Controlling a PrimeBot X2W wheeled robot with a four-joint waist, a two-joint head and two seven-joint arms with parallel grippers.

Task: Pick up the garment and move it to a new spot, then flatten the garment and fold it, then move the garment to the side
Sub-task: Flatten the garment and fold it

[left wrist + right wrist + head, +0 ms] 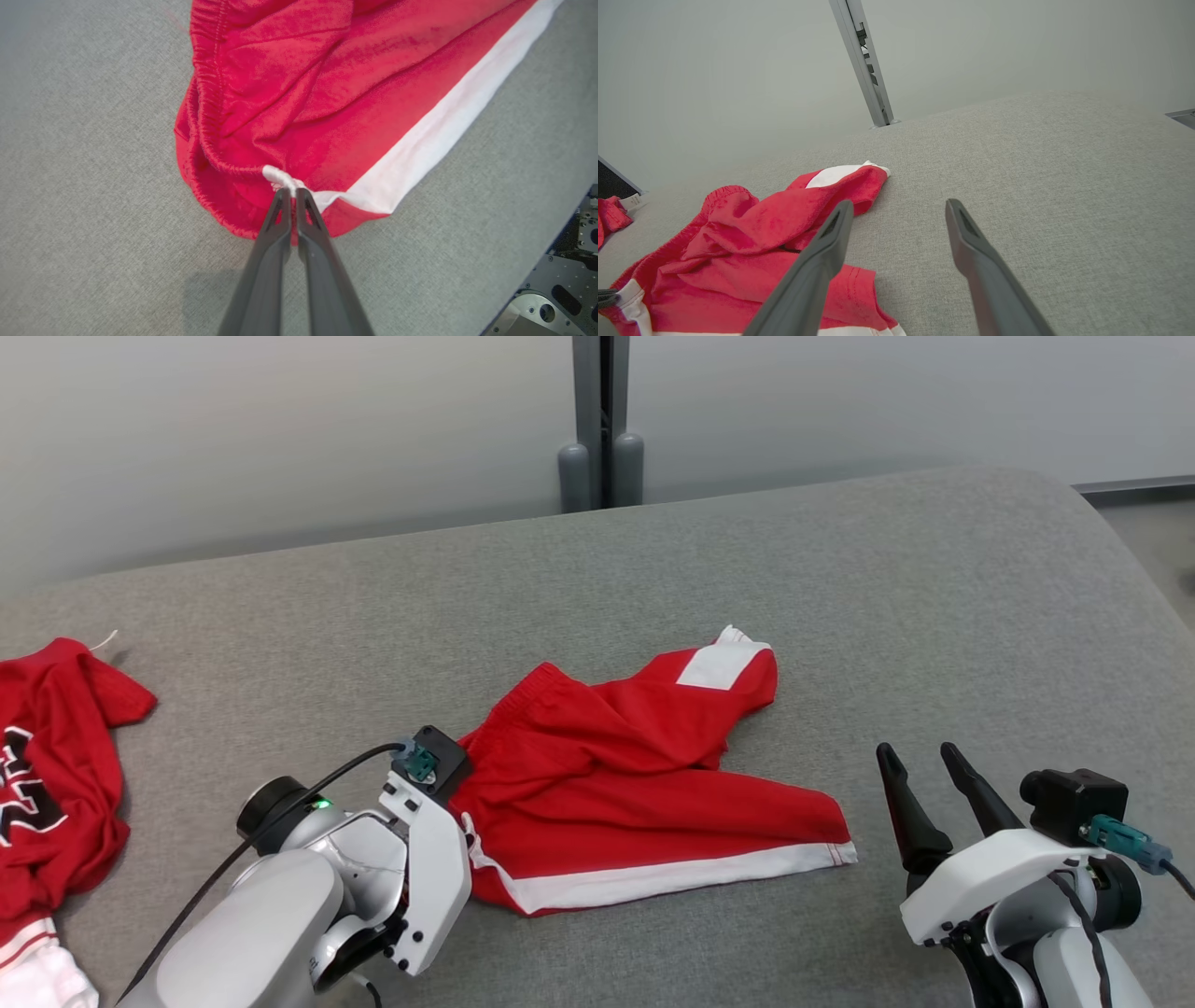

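The left fingers (293, 191) are pinched shut on the waistband corner of the red shorts (635, 784). These lie crumpled on the grey cushion (840, 579), just left of the right fingers (971, 786), which are spread wide and empty. Only the grasp looks done; moving, flattening and folding remain.

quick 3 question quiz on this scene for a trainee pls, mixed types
1. True or false: the left jaws are shut on the red shorts near the waistband.
2. Which jaws stand open, clear of the cloth? A) left jaws B) right jaws
3. Fill in: the red shirt lies on the robot's far ____ side of the shorts.

Key: 1 true; 2 B; 3 left
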